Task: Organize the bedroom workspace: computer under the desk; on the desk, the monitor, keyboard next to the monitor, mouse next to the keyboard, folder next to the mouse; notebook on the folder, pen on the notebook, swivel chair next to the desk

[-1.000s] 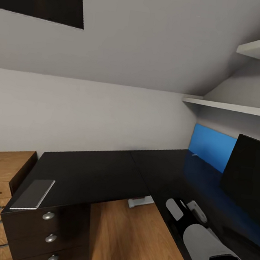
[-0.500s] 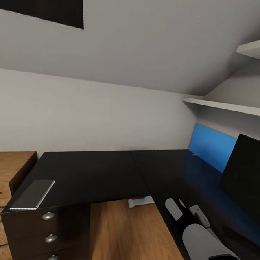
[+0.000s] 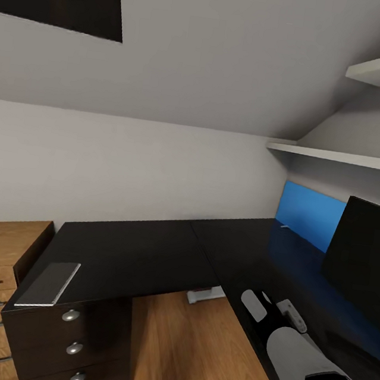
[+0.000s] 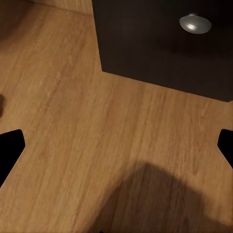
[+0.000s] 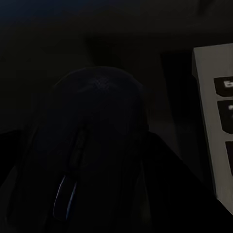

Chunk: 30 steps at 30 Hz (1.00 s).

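Right wrist view looks straight down on the mouse [image 5: 92, 145], dark and rounded, resting on the glossy black tabletop [image 3: 139, 255] just beside the keyboard [image 5: 216, 121]. It looks light, rigid and smooth, likely to slip, so its two long flanks seem the best hold. Whether the right end effector [image 3: 273, 306] is clamping it or spread, I cannot tell.
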Motion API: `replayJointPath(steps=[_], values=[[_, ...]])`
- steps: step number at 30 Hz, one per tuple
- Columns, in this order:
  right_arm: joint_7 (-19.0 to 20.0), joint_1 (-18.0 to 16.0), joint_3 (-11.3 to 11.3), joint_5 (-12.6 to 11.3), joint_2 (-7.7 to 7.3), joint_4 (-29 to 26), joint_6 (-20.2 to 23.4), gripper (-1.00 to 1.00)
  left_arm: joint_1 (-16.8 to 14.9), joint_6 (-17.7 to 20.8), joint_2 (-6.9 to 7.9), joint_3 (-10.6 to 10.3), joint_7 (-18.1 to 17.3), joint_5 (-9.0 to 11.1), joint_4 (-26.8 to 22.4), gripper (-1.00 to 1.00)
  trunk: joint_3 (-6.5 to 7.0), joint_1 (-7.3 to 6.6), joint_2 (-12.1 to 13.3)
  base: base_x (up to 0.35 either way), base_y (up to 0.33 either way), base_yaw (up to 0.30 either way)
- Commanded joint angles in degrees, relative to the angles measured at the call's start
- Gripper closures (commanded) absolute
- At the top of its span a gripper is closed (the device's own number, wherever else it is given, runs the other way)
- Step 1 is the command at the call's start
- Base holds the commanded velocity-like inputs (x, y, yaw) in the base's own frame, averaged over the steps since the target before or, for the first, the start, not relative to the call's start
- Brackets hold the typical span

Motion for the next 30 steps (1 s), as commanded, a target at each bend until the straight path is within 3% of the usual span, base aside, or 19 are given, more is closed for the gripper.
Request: replayJointPath(steps=[1, 4, 12, 13, 30], values=[[-0.2, 0.0, 0.4, -0.6, -0.03, 0.0, -0.5, 1.0, 0.0, -0.2, 0.06, -0.5, 0.4, 0.5, -0.1, -1.0, -0.05, 0.0, 0.0, 0.0, 0.0, 0.0], [-0.1, 0.0, 0.4, -0.5, -0.03, -0.1, -0.5, 1.0, 0.0, -0.2, 0.06, -0.5, 0.4, 0.5, -0.1, -1.0, -0.59, 0.66, -1.2, 0.0, 0.0, 0.0], [0.1, 0.0, 0.6, -0.3, 0.04, -0.2, -0.5, 1.0, 0.0, -0.2, 0.07, -0.5, 0.4, 0.4, -0.1, -1.0, -0.59, 0.66, -1.2, 0.0, 0.0, 0.0], [0.1, 0.0, 0.7, -0.2, 0.05, -0.2, -0.6, -1.0, 0.0, -0.2, 0.08, -0.5, 0.4, 0.4, -0.1, -1.0, -0.59, 0.66, -1.2, 0.0, 0.0, 0.0], [0.3, 0.0, 0.8, -0.2, 0.06, -0.3, -0.5, -1.0, 0.0, -0.2, 0.04, -0.5, 0.5, 0.4, 0.0, -1.0, -0.59, 0.66, -1.2, 0.0, 0.0, 0.0]])
